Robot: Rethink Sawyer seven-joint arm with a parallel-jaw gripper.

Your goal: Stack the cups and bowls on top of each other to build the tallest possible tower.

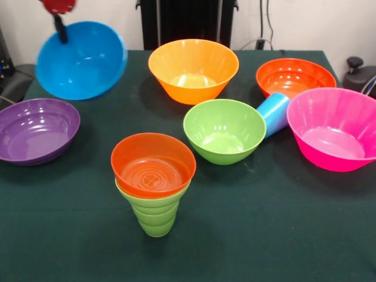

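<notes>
i've got the blue bowl point(81, 60) hanging tilted at the upper left, lifted off the table point(282, 235), its open mouth turned toward the camera and down to the right, so its axis leans well off vertical. the gripper point(60, 32) is clamped on the bowl's upper rim, a dark finger pinching the edge with the red housing just above at the top edge. my worry is that a rim pinch on a glossy wide bowl gives little hold: i'd judge it could swing or slip out if i move fast, and set down tilted it would slide off whatever takes it. the tower so far is a small orange bowl point(153, 164) seated upright in the mouth of the lime green cup point(154, 214) at front centre, a narrow base with a wider top, so a heavy, off-centre bowl there could tip the lot. the light blue cup point(274, 113) lies on its side between the green bowl point(224, 130) and the pink bowl point(332, 128), touching or nearly touching both, long axis running from lower left up to the right, toward the far orange bowl point(295, 76); which end is its mouth i can't tell. it could roll if a neighbour is nudged. the yellow-orange bowl point(193, 69) and purple bowl point(37, 129) sit upright, apart.
</notes>
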